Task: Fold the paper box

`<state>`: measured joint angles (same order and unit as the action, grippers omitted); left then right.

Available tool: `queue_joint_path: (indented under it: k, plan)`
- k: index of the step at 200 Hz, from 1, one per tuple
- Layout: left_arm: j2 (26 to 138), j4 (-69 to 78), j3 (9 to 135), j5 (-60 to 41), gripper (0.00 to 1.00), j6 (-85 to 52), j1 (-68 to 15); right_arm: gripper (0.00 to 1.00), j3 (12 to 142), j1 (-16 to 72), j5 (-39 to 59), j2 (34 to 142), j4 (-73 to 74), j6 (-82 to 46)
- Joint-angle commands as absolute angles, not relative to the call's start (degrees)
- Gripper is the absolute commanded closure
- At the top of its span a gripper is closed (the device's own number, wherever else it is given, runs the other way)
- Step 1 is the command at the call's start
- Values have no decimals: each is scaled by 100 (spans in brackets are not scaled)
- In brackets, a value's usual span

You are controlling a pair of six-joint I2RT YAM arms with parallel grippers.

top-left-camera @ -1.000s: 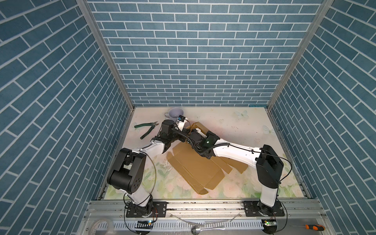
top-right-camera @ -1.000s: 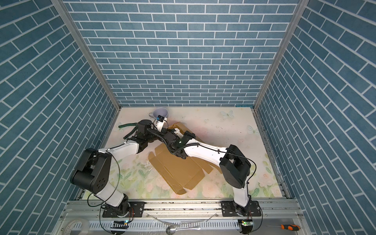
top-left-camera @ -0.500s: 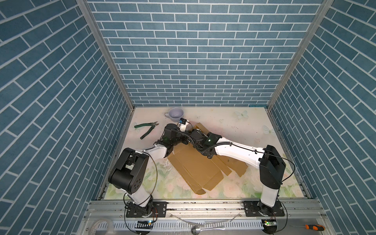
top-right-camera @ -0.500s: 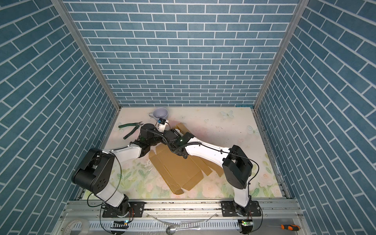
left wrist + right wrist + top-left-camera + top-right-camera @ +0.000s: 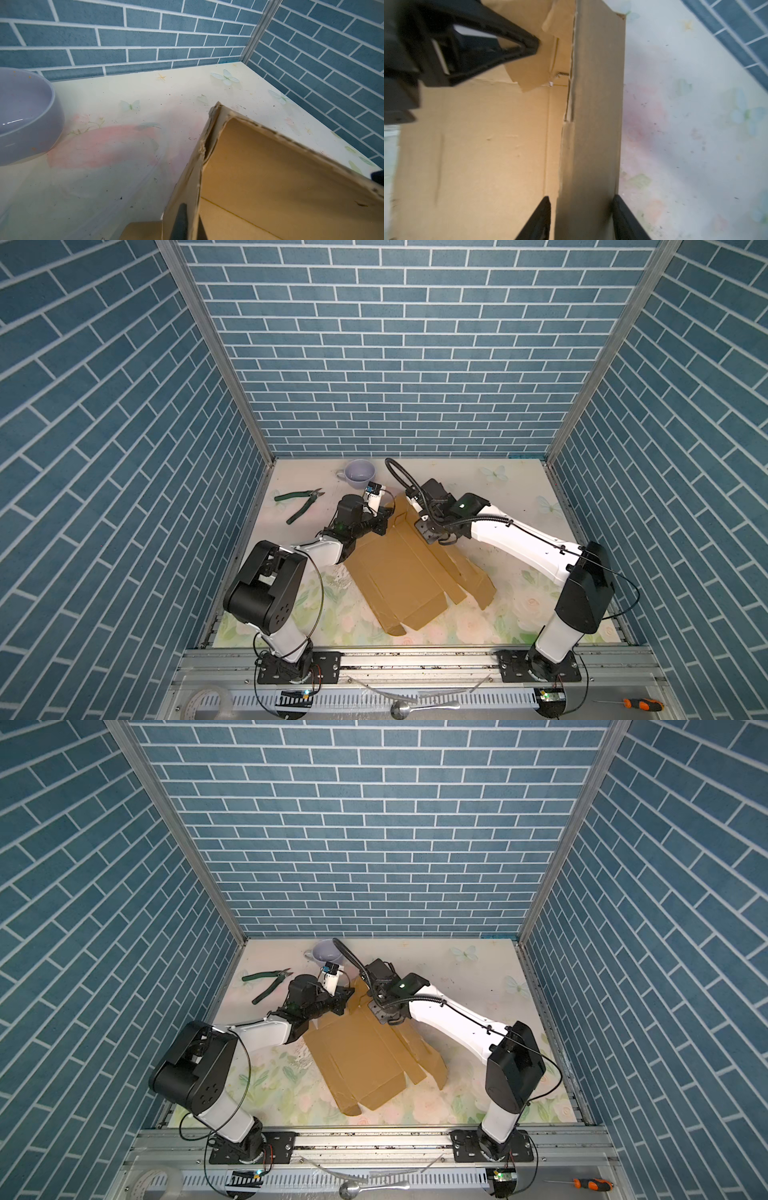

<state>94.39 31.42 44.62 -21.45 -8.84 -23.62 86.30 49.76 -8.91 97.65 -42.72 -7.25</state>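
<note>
- The left arm [image 5: 320, 549] reaches low and forward from its base, forearm almost level.
- The left gripper [image 5: 384, 517] points toward the middle, jaws clamped on a raised flap of the paper box [image 5: 399, 572].
- The right arm [image 5: 519, 539] stretches inward, wrist bent downward.
- The right gripper [image 5: 582, 218] points down, its 2 fingers [image 5: 544, 216] parted.
- The 2 grippers sit near each other, apart.

Right pincer [image 5: 581, 209] drawn slightly back, jaws now parted astride raised flap of paper box [image 5: 399, 572].
</note>
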Motion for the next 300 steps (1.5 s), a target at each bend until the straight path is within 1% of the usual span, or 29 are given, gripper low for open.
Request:
queue_joint_path:
  k: [1, 12, 49, 70, 84, 91, 100, 120, 145, 165, 177, 193, 237, 254, 276, 300]
  plan:
    - [9518, 3170, 4428, -2197, 100, -904, -2461, 48, 8423, 4874, 889, 9706, -4043, -1351]
    - [9519, 3172, 4422, -2199, 100, -897, -2478, 46, 8394, 4822, 1081, 9686, -3978, -1435]
    - [9519, 3156, 4426, -2202, 100, -882, -2480, 44, 8215, 4532, 1650, 9595, -3622, -1893]
    - [9483, 3176, 4380, -2202, 100, -879, -2490, 46, 8178, 4380, 1549, 9599, -3599, -2109]
    - [9457, 3181, 4375, -2204, 100, -883, -2509, 49, 8305, 4400, 1269, 9690, -3808, -2004]
    - [9450, 3174, 4388, -2197, 100, -881, -2508, 51, 8363, 4444, 980, 9732, -3937, -1911]
    - [9442, 3155, 4404, -2199, 100, -884, -2518, 54, 8466, 4550, 557, 9806, -4143, -1726]
    - [9423, 3103, 4443, -2214, 100, -871, -2515, 59, 8778, 4902, -739, 10035, -4647, -1218]
    - [9411, 2996, 4500, -2196, 100, -819, -2519, 64, 8865, 5351, -2359, 10266, -4852, -390]
    - [9364, 2915, 4549, -2170, 100, -815, -2513, 69, 8674, 5450, -3081, 10271, -4556, 250]
    - [9335, 2865, 4615, -2221, 100, -856, -2489, 71, 8575, 5446, -3227, 10232, -4281, 643]
    - [9316, 2696, 4769, -2302, 100, -942, -2454, 77, 8573, 5450, -3421, 10288, -3955, 1224]
    - [9189, 2728, 4905, -2400, 99, -1611, -2440, 86, 8614, 5449, -3285, 10437, -2994, 2269]
    - [9141, 3042, 4669, -2271, 97, -1893, -2442, 90, 8221, 5482, -3212, 10347, -2479, 2699]
    - [9131, 2932, 4565, -2150, 95, -1789, -2418, 95, 7355, 5561, -3251, 10073, -1633, 3576]
    - [9150, 2856, 4578, -2133, 95, -1767, -2331, 96, 6902, 5597, -3397, 9963, -1162, 4159]
